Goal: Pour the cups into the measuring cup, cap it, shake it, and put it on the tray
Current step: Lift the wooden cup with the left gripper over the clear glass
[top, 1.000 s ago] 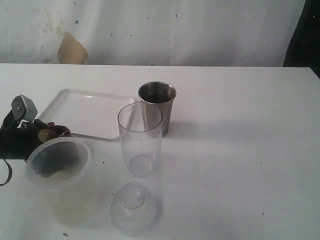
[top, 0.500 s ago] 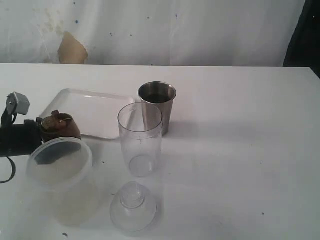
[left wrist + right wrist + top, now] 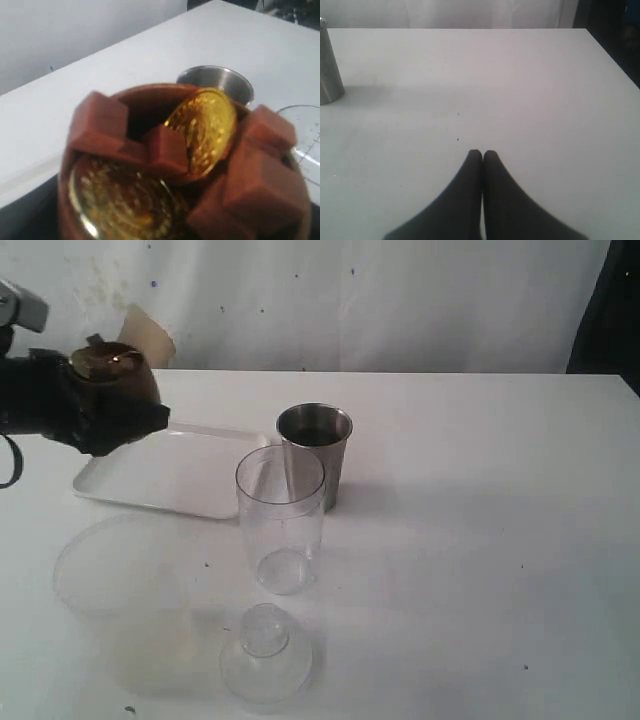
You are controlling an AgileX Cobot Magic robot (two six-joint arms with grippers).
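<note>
Since pouring comes first, left gripper (image 3: 100, 412): clamped round the brown cup (image 3: 112, 375), held upright and high so its gold coins (image 3: 202, 130) and brown blocks (image 3: 100, 125) stay in.
Measuring cup (image 3: 281, 520): upright, uncapped, mid-table, ready to receive.
Steel cup (image 3: 314, 450): just behind it, waiting.
Lid (image 3: 265, 655): in front, off.
Tray (image 3: 160, 475): left of the measuring cup, kept for the last step.
Right gripper (image 3: 482, 155): fingers together, idle, holding nothing.
</note>
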